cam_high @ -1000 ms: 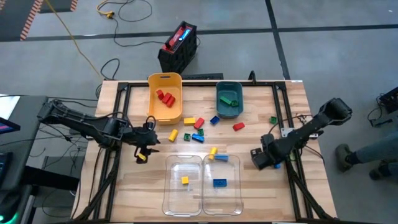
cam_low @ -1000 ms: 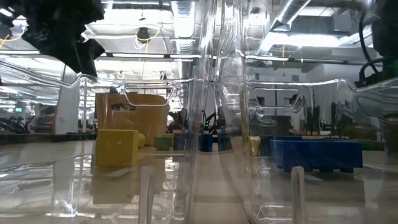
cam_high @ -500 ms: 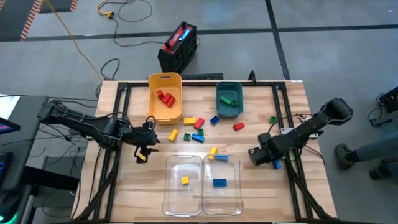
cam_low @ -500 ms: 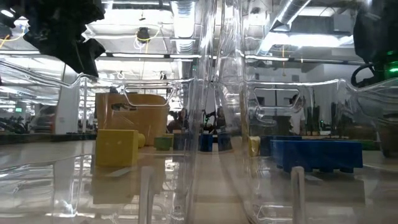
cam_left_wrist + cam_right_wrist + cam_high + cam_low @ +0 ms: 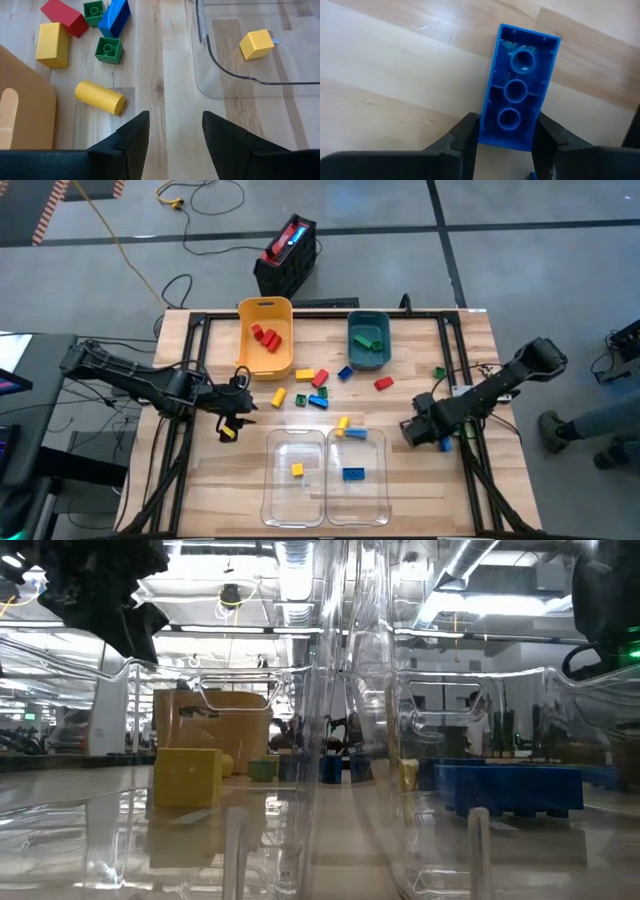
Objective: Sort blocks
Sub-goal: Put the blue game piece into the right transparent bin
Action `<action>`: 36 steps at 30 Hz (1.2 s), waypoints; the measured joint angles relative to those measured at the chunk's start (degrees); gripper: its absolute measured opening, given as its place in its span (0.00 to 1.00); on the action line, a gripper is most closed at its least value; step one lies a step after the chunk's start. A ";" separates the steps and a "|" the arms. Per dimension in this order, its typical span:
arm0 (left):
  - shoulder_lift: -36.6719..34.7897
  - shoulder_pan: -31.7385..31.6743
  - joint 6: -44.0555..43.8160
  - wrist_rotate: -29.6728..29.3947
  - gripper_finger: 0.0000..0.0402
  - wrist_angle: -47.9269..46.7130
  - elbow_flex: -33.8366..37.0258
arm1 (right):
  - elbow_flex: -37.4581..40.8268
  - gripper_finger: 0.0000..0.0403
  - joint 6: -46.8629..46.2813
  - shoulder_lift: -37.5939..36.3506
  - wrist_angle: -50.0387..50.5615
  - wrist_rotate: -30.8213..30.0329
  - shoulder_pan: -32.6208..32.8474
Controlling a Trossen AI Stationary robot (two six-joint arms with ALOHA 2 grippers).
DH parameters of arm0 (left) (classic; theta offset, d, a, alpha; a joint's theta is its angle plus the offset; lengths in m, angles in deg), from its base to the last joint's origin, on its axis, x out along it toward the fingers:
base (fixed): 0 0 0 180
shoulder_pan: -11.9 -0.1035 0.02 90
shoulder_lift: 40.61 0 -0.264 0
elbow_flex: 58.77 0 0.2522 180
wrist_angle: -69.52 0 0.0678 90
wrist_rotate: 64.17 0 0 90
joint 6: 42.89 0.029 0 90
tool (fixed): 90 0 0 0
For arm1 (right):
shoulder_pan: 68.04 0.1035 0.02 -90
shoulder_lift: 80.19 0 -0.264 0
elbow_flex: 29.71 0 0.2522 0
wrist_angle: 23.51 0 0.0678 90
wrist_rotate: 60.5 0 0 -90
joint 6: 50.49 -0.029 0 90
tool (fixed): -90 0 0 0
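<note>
A blue block [image 5: 517, 107], lying hollow underside up, sits clamped between the two fingers of my right gripper [image 5: 436, 440] on the wooden worktop [image 5: 420, 480], to the right of the two clear bins [image 5: 325, 475]. Other blocks lie loose beyond those clear bins, with one yellow block [image 5: 297, 469] and one blue [image 5: 353, 473] already inside them. My left gripper [image 5: 232, 423] hovers to the left of the clear bins, its fingers parted with nothing between them.
</note>
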 joint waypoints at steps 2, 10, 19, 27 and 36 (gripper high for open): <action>0.00 0.00 -0.41 -0.21 0.44 0.00 0.00 | -0.80 0.33 1.52 0.13 0.83 0.18 0.00; 0.00 0.00 -0.82 -0.44 0.44 -0.01 0.00 | -5.17 0.37 5.94 0.12 3.98 0.55 -0.01; 0.00 0.00 -2.35 -0.46 0.44 -0.54 0.00 | -14.09 0.37 12.76 0.08 4.86 0.48 2.53; 0.00 -0.01 -3.17 -0.90 0.44 -1.16 -0.02 | -25.51 0.37 14.13 0.05 6.85 -1.32 8.18; -0.02 -0.01 -4.44 -1.20 0.44 -1.05 -0.02 | -33.07 0.38 24.84 -0.01 -1.93 -5.59 10.92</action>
